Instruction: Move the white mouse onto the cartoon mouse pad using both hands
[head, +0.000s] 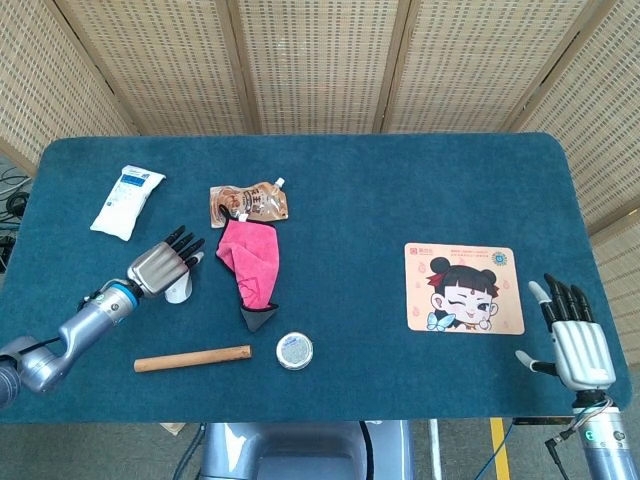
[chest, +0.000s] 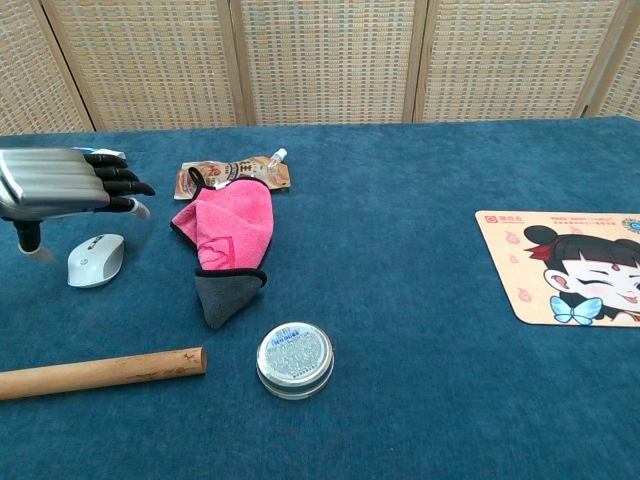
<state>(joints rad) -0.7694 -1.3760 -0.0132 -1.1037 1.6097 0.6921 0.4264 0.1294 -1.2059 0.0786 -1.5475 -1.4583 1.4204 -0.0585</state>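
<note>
The white mouse (chest: 96, 259) lies on the blue table at the left; in the head view only its lower edge (head: 180, 293) peeks out under my left hand. My left hand (head: 160, 265) (chest: 65, 183) hovers just above the mouse, fingers straight and spread, holding nothing. The cartoon mouse pad (head: 463, 288) (chest: 570, 265) lies flat at the right. My right hand (head: 575, 338) hangs open over the table's right front corner, right of the pad; the chest view does not show it.
A pink and grey cloth (head: 249, 263) lies right of the mouse, with a brown pouch (head: 250, 201) behind it. A wooden rod (head: 192, 357) and a round tin (head: 295, 350) sit near the front edge. A white packet (head: 127, 201) lies at the back left.
</note>
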